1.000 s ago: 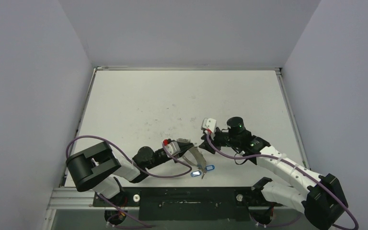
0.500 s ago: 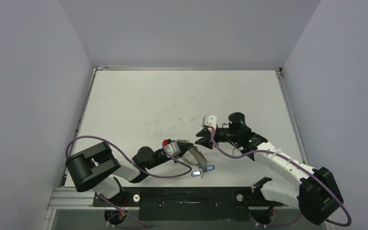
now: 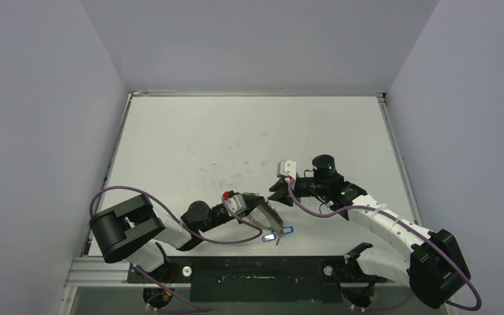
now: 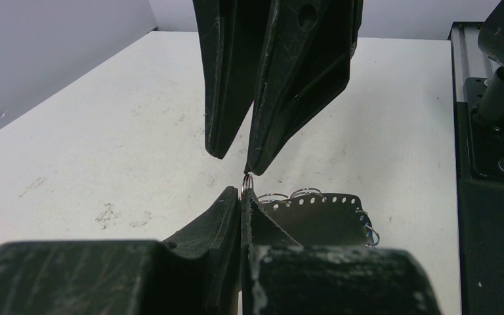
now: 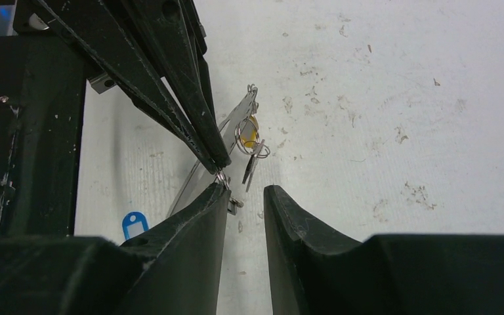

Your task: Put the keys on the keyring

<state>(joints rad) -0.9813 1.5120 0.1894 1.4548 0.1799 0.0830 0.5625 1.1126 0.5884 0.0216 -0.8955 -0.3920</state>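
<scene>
Keyring (image 3: 268, 215) hangs by the middle of the near edge of the table (image 3: 203, 144), pinched in the closed left gripper (image 4: 241, 194). A yellow key (image 5: 250, 136) seems to be on it, and blue-tagged keys (image 3: 287, 230) are just beside. The right gripper (image 5: 245, 191), jaws apart, meets it tip to tip. I think it should close slowly and exactly on the wire. Since a second ago it has swung nearer.

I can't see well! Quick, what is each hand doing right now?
Left hand: closed, pinching the keyring.
Right hand: open, holding nothing.
</scene>
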